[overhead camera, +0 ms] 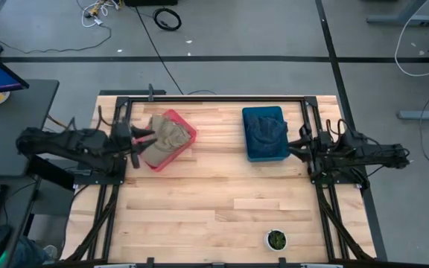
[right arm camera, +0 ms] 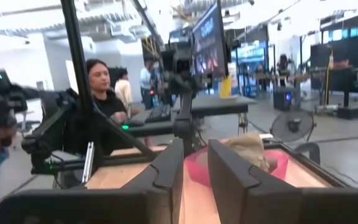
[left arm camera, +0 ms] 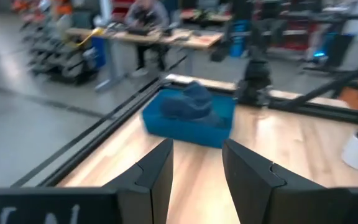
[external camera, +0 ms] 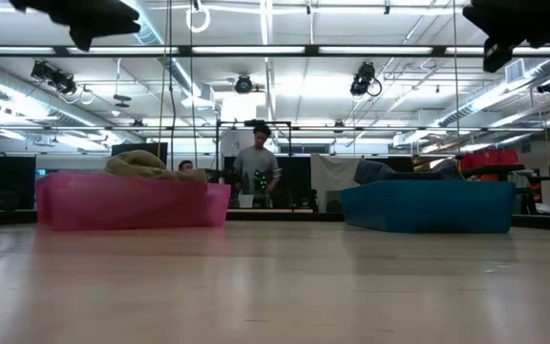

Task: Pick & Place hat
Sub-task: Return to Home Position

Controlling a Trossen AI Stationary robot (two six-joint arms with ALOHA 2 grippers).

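A tan hat (overhead camera: 166,134) lies bunched in a pink bin (overhead camera: 187,128) on the table's far left; in the low view the hat (external camera: 137,162) pokes above the bin's wall (external camera: 132,205). A dark blue hat (overhead camera: 265,130) sits in a blue bin (overhead camera: 265,154) on the far right. My left gripper (overhead camera: 144,138) hangs open and raised at the pink bin's left edge, and its wrist view looks across to the blue bin (left arm camera: 185,127). My right gripper (overhead camera: 295,141) is open, raised beside the blue bin's right side, facing the tan hat (right arm camera: 247,149).
A small white pot with a green plant (overhead camera: 276,240) stands near the table's near edge. Black frame rails (overhead camera: 214,97) run round the tabletop. People stand and sit beyond the table (external camera: 259,167). Bare wood lies between the bins and in front of them.
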